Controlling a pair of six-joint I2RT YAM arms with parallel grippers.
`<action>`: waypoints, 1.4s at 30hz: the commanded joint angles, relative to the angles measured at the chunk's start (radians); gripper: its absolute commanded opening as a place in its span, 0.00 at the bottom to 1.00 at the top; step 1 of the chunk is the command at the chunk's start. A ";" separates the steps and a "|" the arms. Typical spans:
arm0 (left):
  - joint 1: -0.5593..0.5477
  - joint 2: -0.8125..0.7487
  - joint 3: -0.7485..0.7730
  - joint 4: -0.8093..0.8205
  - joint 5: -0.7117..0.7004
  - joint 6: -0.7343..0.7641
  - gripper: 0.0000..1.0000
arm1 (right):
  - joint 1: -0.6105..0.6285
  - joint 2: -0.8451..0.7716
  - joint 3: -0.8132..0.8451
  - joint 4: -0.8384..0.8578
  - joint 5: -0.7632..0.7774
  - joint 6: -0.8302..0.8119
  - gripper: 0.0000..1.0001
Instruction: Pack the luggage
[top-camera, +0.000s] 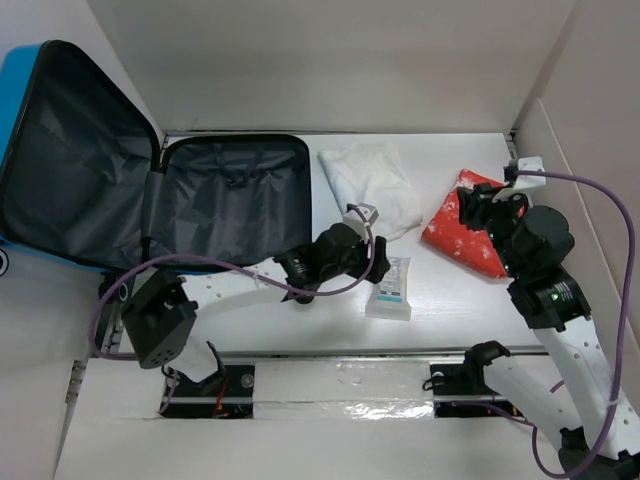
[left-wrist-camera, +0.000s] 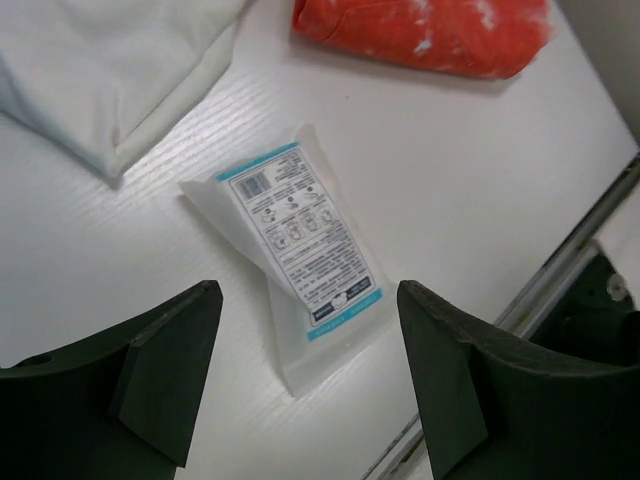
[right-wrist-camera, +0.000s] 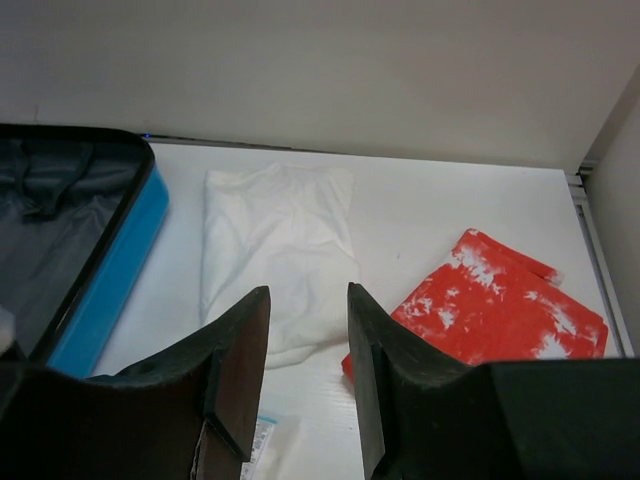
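Luggage (top-camera: 225, 195) lies open, left of the left tool (top-camera: 364, 256).

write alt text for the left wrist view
A flat white packet with a printed blue-trimmed label lies on the white table, framed by the left gripper's open dark jaws above it. A folded white cloth lies at upper left, a red-and-white bundle at the top edge.

- The luggage (top-camera: 90, 160) is running off the top view's left edge.
- The right arm (top-camera: 545, 290) is covering part of the red package (top-camera: 445, 235).
- The labelled packet (left-wrist-camera: 300, 250) is showing print too small to read.
- The white cloth (left-wrist-camera: 110, 70) is running past the left wrist view's upper edge.
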 joint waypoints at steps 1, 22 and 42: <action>-0.028 0.066 0.086 -0.091 -0.102 0.032 0.69 | -0.006 -0.026 -0.012 0.015 0.008 0.002 0.43; -0.080 0.448 0.279 -0.140 -0.134 0.041 0.00 | -0.006 -0.026 -0.078 0.056 -0.090 0.008 0.43; 0.452 -0.308 0.066 0.015 -0.200 -0.031 0.00 | -0.006 0.044 -0.056 0.078 -0.224 0.024 0.43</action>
